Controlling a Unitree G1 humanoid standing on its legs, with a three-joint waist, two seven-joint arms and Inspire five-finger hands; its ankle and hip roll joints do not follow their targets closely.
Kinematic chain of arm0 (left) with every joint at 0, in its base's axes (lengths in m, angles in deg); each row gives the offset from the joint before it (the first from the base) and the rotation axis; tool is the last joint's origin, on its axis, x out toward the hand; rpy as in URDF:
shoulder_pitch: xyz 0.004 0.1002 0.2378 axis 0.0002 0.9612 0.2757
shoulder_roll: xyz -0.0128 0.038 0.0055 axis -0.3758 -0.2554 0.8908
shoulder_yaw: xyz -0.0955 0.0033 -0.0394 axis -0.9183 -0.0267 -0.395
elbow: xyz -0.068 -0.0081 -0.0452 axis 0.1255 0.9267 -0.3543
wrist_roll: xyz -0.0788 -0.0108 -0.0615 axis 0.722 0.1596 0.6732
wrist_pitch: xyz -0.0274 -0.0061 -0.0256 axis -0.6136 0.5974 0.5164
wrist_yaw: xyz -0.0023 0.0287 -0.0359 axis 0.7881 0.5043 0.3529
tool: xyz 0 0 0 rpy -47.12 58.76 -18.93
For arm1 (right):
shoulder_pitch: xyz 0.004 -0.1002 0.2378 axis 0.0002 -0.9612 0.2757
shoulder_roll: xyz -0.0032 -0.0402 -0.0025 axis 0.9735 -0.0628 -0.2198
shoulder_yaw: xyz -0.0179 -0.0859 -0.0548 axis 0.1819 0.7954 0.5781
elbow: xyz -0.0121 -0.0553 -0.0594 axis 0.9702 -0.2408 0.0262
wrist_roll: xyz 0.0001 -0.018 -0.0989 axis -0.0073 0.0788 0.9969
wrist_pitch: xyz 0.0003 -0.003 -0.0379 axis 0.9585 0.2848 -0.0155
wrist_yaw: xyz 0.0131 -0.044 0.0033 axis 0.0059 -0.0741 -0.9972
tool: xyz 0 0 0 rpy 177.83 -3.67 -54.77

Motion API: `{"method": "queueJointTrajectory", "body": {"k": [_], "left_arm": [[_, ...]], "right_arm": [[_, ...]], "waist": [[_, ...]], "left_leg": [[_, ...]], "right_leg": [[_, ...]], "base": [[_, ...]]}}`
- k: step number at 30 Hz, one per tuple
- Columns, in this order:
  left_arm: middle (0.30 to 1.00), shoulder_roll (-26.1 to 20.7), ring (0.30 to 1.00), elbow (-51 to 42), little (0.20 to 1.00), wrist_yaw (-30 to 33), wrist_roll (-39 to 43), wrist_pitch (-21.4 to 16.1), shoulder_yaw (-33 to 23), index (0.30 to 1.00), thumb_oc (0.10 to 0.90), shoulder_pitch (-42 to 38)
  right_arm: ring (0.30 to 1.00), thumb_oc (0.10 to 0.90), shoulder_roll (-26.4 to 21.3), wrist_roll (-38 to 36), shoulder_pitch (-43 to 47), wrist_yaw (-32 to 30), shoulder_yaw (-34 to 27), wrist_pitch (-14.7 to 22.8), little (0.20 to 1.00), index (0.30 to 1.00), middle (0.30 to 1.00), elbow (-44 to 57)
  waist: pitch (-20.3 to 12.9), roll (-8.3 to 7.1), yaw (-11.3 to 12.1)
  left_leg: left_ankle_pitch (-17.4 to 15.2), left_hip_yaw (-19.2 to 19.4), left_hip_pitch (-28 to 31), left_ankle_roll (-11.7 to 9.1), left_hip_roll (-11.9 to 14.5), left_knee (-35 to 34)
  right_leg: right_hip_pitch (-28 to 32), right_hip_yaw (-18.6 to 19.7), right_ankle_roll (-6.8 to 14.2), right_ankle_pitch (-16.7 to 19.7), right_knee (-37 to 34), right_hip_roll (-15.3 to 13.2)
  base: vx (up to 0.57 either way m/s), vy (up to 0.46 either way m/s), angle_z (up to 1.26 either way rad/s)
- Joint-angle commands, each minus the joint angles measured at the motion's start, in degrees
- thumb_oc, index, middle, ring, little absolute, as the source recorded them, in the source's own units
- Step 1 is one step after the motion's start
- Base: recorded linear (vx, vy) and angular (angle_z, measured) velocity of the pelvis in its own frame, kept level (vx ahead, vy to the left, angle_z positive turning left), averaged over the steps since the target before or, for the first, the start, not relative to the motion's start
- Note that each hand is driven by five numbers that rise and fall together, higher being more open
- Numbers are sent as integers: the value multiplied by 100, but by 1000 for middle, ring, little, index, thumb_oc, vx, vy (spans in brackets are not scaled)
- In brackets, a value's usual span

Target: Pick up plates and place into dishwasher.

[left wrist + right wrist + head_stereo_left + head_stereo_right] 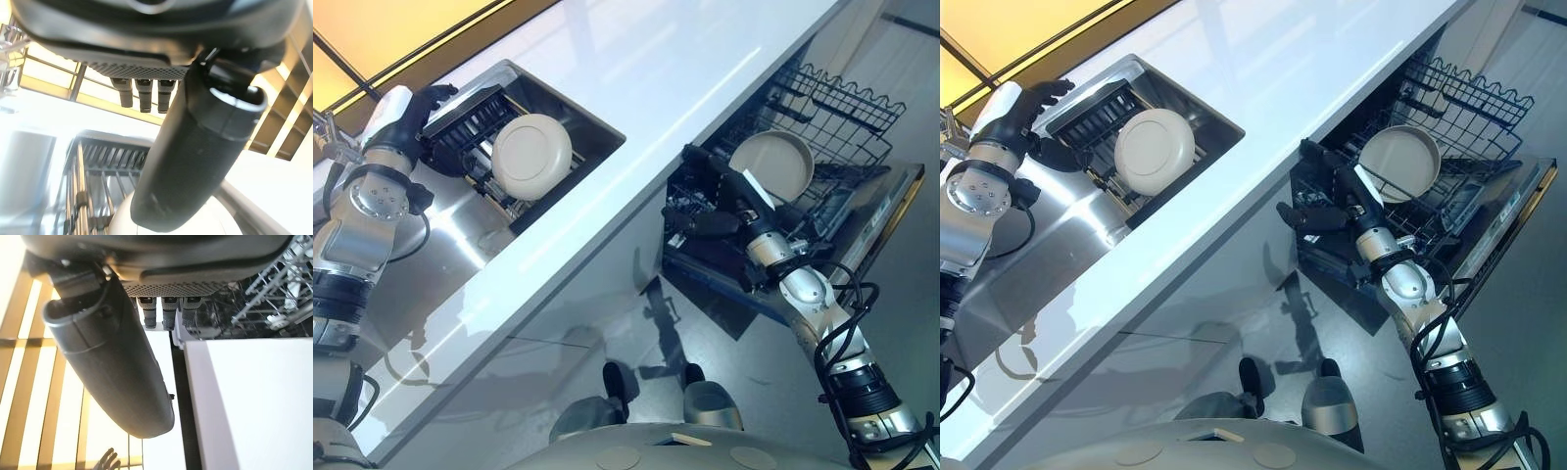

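Observation:
A cream plate (530, 157) lies flat in the black dish rack (460, 122) inside the sink. My left hand (416, 113) is at the rack's far-left corner, fingers (146, 95) straight, holding nothing. A second, beige plate (771, 162) lies in the pulled-out wire rack (842, 103) of the dishwasher. My right hand (726, 201) hovers at that rack's near-left side, just left of the beige plate, fingers spread and empty.
A long white counter (656, 98) runs between the steel sink (460, 230) and the dishwasher. The dishwasher door (886, 211) lies open under the rack. A tap (328, 132) stands at the far left beside my left arm.

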Motion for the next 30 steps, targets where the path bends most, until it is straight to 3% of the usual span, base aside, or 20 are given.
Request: {"method": "queueJointTrajectory", "body": {"k": [1, 4, 10, 25, 30], "left_arm": [[900, -552, 900, 405, 900, 196, -185, -260, 213, 900, 800, -1095], [900, -559, 900, 599, 900, 151, -404, -356, 524, 900, 800, -1381], [900, -618, 900, 589, 900, 77, -694, -339, 1065, 900, 800, -1902], [900, -454, 900, 662, 900, -126, -1369, -440, 1490, 900, 800, -2107], [900, -407, 900, 622, 900, 164, -1683, -357, 1676, 900, 800, -2324]], "right_arm": [[900, 800, -266, 139, 324, 991, 853, 263, 900, 900, 900, 920], [900, 800, -387, 133, 492, 1277, 1059, 164, 900, 900, 900, 849], [900, 800, -528, 123, 617, 1152, 1239, 53, 900, 900, 900, 733], [900, 800, -672, -231, 756, 1417, 1105, 225, 900, 900, 900, 782], [900, 800, -655, -205, 856, 1373, 1149, 137, 900, 900, 900, 747]], "waist": [[-642, 86, 135], [-592, 85, 148], [-462, 107, 149], [-168, 169, -43], [-107, 208, -86]], "left_leg": [[-1001, -49, -11, 244, -666, 447], [-1014, -51, -51, 254, -696, 499], [-1005, -86, -207, 282, -766, 586], [-968, 70, -364, 292, -802, 634], [-959, 95, -376, 288, -825, 640]], "right_leg": [[-534, -199, 242, -74, 446, 211], [-594, -217, 267, -82, 525, 163], [-797, -237, 314, -56, 657, 83], [-1132, -88, 380, 58, 866, 32], [-1195, -55, 378, 96, 918, 18]], "base": [[41, 61, -5], [59, 71, -5], [36, 58, -6], [15, 64, -2], [14, 21, 2]]}}
